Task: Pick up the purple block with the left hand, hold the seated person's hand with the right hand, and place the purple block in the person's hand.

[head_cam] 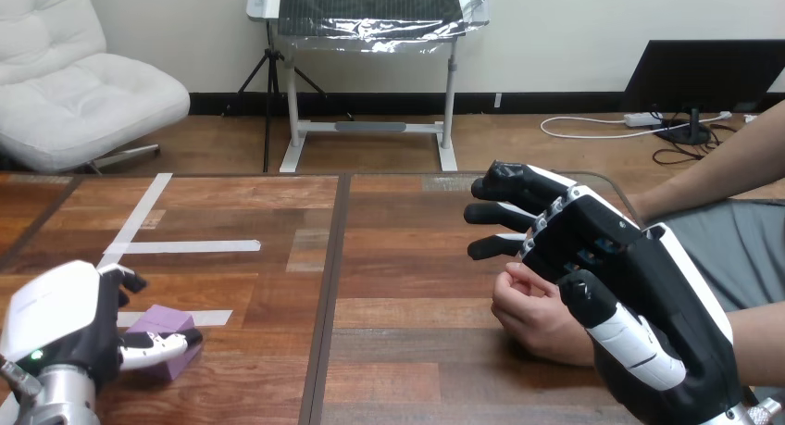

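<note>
Purple block point(159, 325) rests on the wooden table point(407, 342), just right of the left hand point(56, 323), the thumb across its near face and the fingers still open. Right hand point(602, 258), fingers straight, hangs over the person's hand point(537, 316), well to the right. Bare tabletop lies between.

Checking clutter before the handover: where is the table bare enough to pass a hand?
Bare: the wide middle of the table, between the purple block and the person's hand. Crowded: the near left corner, left hand at the block; right side, right hand over the person's hand.
</note>
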